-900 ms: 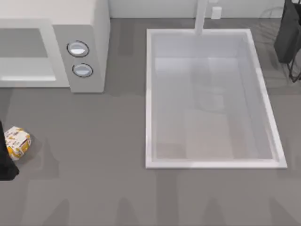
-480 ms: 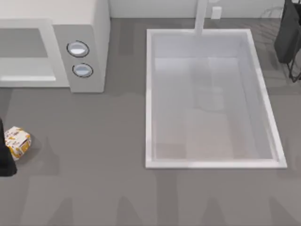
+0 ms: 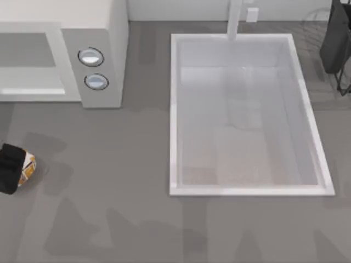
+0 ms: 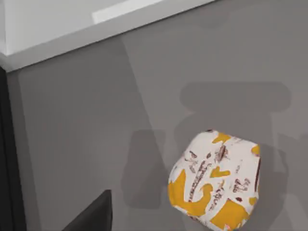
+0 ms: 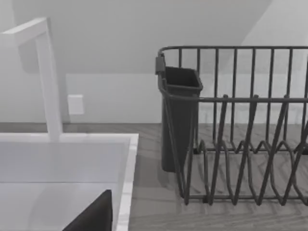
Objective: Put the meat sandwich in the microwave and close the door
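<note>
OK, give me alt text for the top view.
From above, the left gripper partly covers the meat sandwich at the left edge of a grey table. The microwave sits at the top left, a white sink to its right, and a dark rack at the top right.

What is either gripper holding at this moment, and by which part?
Nothing is visibly held. The left gripper hangs over the white, yellow-patched wrapped sandwich, which lies on the grey table.
</note>
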{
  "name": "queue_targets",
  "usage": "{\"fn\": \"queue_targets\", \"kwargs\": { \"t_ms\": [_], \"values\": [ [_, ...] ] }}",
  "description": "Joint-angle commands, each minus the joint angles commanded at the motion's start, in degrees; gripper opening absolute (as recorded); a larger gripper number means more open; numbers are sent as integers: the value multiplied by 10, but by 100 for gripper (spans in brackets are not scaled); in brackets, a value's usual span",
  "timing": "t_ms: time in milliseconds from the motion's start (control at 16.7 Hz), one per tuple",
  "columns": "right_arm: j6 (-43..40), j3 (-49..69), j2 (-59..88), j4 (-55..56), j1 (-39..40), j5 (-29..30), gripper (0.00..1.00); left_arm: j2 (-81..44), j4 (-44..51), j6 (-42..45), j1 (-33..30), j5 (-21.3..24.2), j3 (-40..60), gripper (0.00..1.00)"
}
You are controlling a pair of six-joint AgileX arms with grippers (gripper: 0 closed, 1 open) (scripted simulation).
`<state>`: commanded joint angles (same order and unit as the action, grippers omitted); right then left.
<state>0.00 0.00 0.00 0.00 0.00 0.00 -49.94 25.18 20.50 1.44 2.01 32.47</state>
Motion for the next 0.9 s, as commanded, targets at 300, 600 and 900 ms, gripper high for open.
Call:
{"fn": "queue_targets", "kwargs": {
  "t_ms": [300,600,900],
  "values": [
    [0,0,0,0,0,0,100,-249,128,103,10,8,164,100],
    [0,0,0,0,0,0,100,-438,223,178,19,13,284,100],
    [0,0,0,0,0,0,100,-510,259,208,22,15,338,100]
  ]
}}
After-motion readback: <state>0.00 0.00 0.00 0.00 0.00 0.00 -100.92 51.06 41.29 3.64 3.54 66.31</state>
